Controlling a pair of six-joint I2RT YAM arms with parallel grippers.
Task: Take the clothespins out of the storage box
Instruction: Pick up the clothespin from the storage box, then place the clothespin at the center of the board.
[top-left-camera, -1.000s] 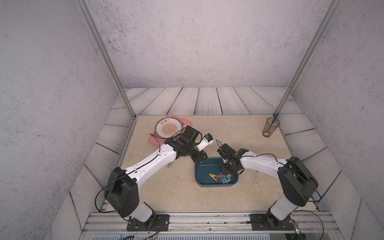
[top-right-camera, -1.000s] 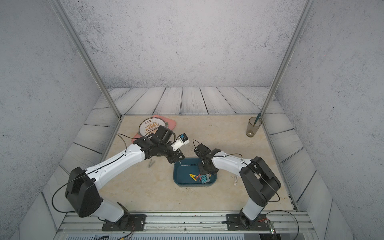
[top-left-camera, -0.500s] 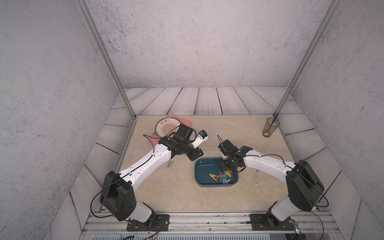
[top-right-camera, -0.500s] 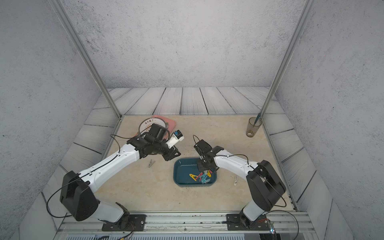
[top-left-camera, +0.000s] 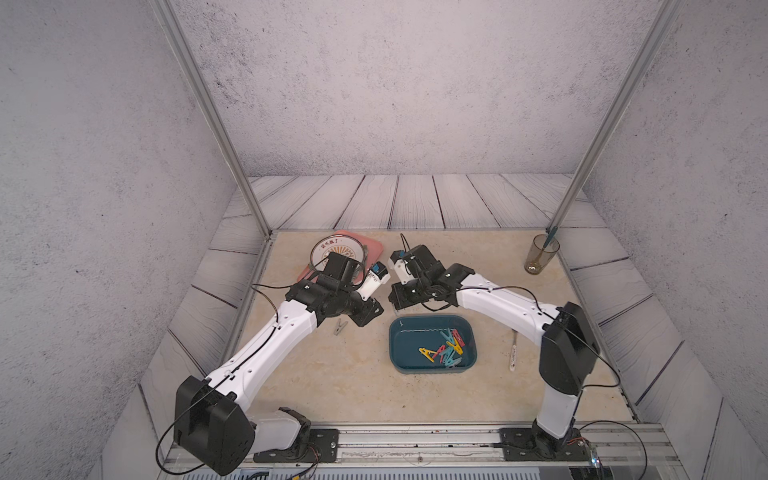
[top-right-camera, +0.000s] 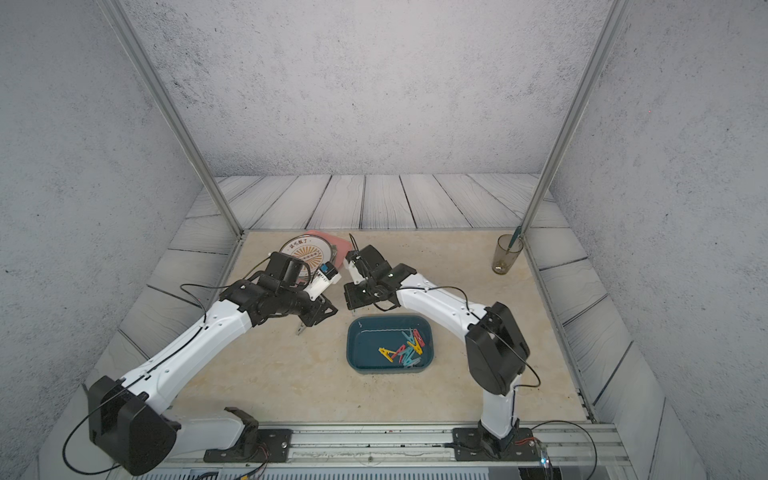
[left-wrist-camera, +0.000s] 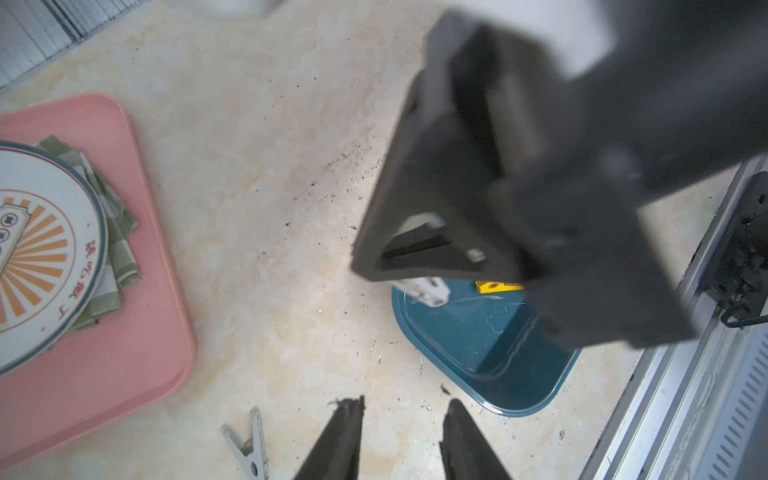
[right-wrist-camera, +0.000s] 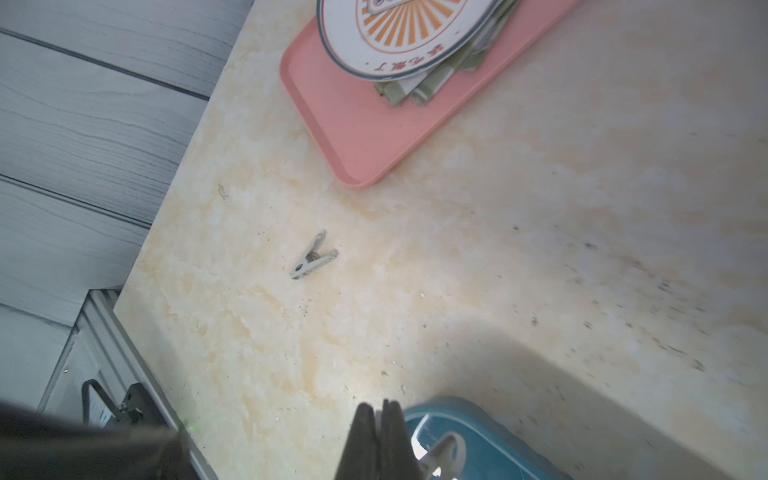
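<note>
- Clothespins (top-left-camera: 446, 350) in yellow, red and teal lie heaped in the near right part of the dark teal storage box (top-left-camera: 409, 343). The box sits on the beige desk (top-left-camera: 332, 374) between your two arms.
- Your right hand (right-wrist-camera: 377, 406) has its fingers pressed together on a pale clothespin (left-wrist-camera: 426, 289), raised above the box's far left corner.
- Your left hand (left-wrist-camera: 402, 405) hovers over the desk just left of the box, fingers apart with nothing between them.
- A loose grey clothespin (top-left-camera: 340, 327) lies on the desk beside the left hand.
- A pink tray (top-left-camera: 375, 250) carrying a round plate (top-left-camera: 331, 249) sits at the far left, and a glass tumbler (top-left-camera: 540, 259) stands in the far right corner.
- A white-handled utensil (top-left-camera: 513, 353) lies just right of the box.
</note>
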